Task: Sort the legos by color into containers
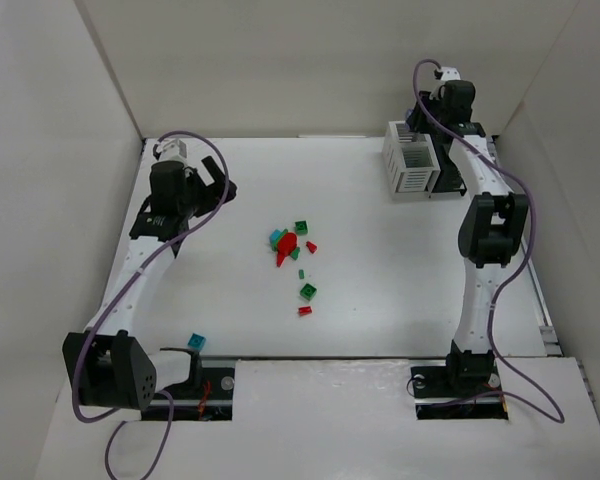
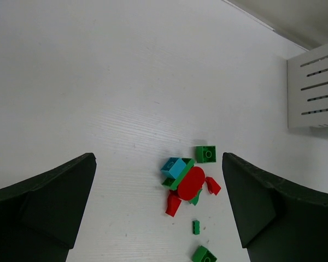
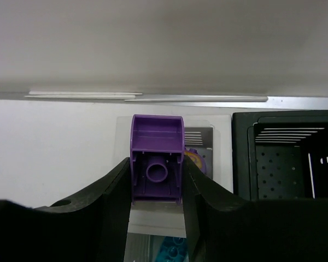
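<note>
Purple lego [image 3: 156, 164] sits pinched in the right fingers [image 3: 109, 199] above the white container [image 1: 410, 165]; left fingers [image 2: 44, 202] gape empty

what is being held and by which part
A purple lego, its opposite sides pinched between the jaws of the right gripper; the left gripper holds nothing.

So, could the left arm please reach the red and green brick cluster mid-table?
Probably yes: the left gripper is open and faces the brick cluster, nothing standing between; the right gripper, holding a purple brick, is far off at the bins.
</note>
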`<action>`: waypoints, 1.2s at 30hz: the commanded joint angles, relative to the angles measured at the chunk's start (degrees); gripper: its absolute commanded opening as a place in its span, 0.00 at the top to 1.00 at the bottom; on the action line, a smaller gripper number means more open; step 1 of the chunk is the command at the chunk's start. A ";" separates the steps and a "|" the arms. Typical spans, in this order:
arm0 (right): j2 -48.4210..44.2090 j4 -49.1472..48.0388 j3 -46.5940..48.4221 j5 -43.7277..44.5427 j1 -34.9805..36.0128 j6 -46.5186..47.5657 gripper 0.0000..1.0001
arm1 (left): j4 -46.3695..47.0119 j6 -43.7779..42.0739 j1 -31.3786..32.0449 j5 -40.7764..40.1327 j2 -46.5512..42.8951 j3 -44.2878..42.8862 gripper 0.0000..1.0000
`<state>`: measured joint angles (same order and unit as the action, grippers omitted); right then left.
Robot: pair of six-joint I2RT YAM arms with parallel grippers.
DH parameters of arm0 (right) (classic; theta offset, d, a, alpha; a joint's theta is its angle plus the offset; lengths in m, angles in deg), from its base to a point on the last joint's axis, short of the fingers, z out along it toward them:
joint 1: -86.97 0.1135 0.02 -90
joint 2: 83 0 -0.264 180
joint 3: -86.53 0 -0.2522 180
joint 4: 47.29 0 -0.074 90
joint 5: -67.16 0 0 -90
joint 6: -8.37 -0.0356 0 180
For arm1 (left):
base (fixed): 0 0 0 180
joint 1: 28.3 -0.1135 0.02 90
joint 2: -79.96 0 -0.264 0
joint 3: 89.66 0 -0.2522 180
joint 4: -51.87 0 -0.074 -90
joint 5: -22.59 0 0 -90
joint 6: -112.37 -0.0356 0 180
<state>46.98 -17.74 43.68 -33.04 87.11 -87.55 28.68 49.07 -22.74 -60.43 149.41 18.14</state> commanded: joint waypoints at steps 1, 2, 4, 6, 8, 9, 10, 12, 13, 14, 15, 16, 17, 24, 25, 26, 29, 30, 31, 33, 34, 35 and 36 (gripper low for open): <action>0.19 -4.01 4.05 2.99 1.35 0.73 0.74 | -0.06 0.02 -0.03 -1.89 -1.60 -2.83 0.00; 0.89 -4.01 4.66 3.60 1.35 0.73 0.69 | -0.06 0.02 -0.03 -1.89 -1.60 -2.83 0.00; 1.42 -4.01 4.66 2.90 1.35 1.52 0.62 | -0.06 0.02 -0.03 -1.89 -1.60 -3.35 0.00; 1.95 -4.01 4.66 2.90 1.35 1.52 0.55 | -1.63 0.02 -0.03 -2.49 -1.07 -3.96 0.00; 1.95 -3.41 5.28 3.96 1.35 1.52 0.43 | -2.43 0.02 -0.03 -2.50 -0.46 -4.50 0.00; 1.95 -3.40 5.28 3.96 1.35 2.30 0.40 | -3.13 0.02 -0.03 -2.50 -0.46 -4.50 0.00; 1.43 -2.70 5.28 4.48 1.35 2.31 0.36 | -3.14 0.02 -0.03 -3.02 -0.46 -5.02 0.00; 0.73 -2.09 5.28 4.48 1.35 3.18 0.27 | -3.66 1.25 -0.03 -3.03 -0.98 -5.02 0.00; 0.72 -1.47 5.28 4.48 1.35 3.97 0.26 | -4.36 1.25 -0.55 -3.03 -0.98 -5.02 0.00; -0.15 -1.47 4.67 3.61 1.96 4.85 0.24 | -4.37 1.77 -0.55 -3.03 -0.98 -5.02 0.00; -0.77 -1.47 3.71 3.60 2.58 5.99 0.24 | -5.32 2.56 -0.55 -3.03 -1.59 -5.02 0.00; -2.51 -0.77 2.91 2.73 3.10 9.05 0.24 | -6.81 3.18 -1.07 -3.03 -1.60 -5.02 0.00; -3.57 -0.76 1.95 2.03 3.89 10.99 0.23 | -8.05 3.88 -1.95 -3.03 -1.60 -5.54 0.00; -18.07 -2.94 -17.45 -6.29 16.89 22.69 0.23 | -20.61 10.21 -7.67 -5.03 -4.93 -5.47 0.00; -20.00 -4.18 -24.18 -8.33 20.48 22.70 0.23 | -21.58 10.91 -8.28 -5.83 -5.63 -4.94 0.00; -23.76 -5.50 -27.47 -10.09 22.43 23.83 0.23 | -22.38 10.92 -8.29 -5.84 -7.21 -4.93 0.00; -27.74 -9.19 -37.31 -12.74 31.71 23.84 0.23 | -25.54 12.68 -11.09 -7.25 -9.50 -4.41 0.00; -29.15 -9.20 -39.00 -12.74 34.37 24.36 0.23 | -27.03 13.20 -12.67 -7.77 -10.64 -4.41 0.00; -29.16 -10.85 -40.67 -12.74 37.10 24.98 0.23 | -27.04 13.20 -13.64 -7.77 -11.26 -4.41 0.00; -30.04 -13.14 -44.89 -11.87 44.22 24.98 0.22 | -27.04 13.20 -14.79 -7.77 -12.93 -4.41 0.00; -30.56 -16.20 -46.13 -11.86 46.16 24.38 0.22 | -27.04 12.25 -14.79 -7.77 -12.94 -4.41 0.00; -30.57 -17.36 -47.79 -10.91 49.74 23.76 0.22 | -27.04 11.72 -14.79 -7.77 -13.46 -4.41 0.00; -30.57 -19.03 -48.85 -10.90 51.43 23.23 0.22 | -27.65 10.93 -14.79 -7.77 -13.46 -4.41 0.00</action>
<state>17.95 -28.95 -2.43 -43.46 135.26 -64.40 3.02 60.74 -37.42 -67.49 136.95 14.64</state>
